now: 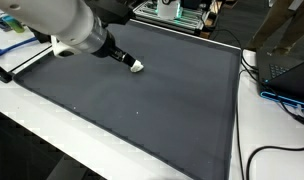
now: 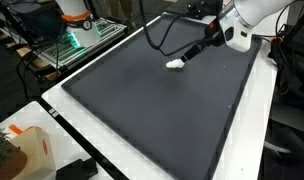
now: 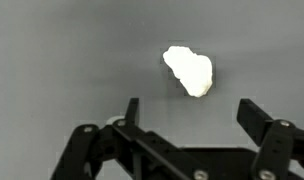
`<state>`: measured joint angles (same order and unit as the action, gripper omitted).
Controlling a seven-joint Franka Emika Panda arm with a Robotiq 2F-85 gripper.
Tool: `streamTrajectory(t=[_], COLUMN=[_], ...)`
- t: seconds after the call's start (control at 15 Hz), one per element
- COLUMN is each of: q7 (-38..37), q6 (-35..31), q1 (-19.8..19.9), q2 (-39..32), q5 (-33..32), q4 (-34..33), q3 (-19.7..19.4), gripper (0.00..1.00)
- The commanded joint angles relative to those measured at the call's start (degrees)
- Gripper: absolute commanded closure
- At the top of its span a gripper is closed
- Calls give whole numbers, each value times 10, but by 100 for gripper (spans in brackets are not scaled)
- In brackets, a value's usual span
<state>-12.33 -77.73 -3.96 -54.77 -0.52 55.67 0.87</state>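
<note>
A small white lumpy object (image 3: 189,71) lies on the dark grey mat (image 3: 52,60). In the wrist view it sits just ahead of my gripper (image 3: 192,112), whose two black fingers stand wide apart with nothing between them. In both exterior views the white object (image 1: 137,66) (image 2: 174,64) rests on the mat just beyond the tip of my gripper (image 1: 124,60) (image 2: 199,51), which hangs low over the mat and slants down toward it. Whether the fingertips touch the object I cannot tell from there.
The grey mat (image 1: 142,110) covers most of a white table (image 1: 272,130). Black cables (image 1: 277,150) and a laptop (image 1: 287,70) lie along one side. A wire rack (image 2: 77,40) and a box (image 2: 22,150) stand off the mat.
</note>
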Motion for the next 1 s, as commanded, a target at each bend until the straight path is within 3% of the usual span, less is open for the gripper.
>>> streamTrajectory(t=[0.0,0.27,0.47,0.67,0.93], q7=[-6,-8,-4,-6,-2], q6=[51,72,55,32,-25], q1=[1,1,4,6,7], q2=[-55,-74,-47,-2,91], q5=[19,24,21,24,20], q4=[-80,-117,-97,-54,57], q3=[-2,-1,9,12,11], gripper=[0,0,0,0,0])
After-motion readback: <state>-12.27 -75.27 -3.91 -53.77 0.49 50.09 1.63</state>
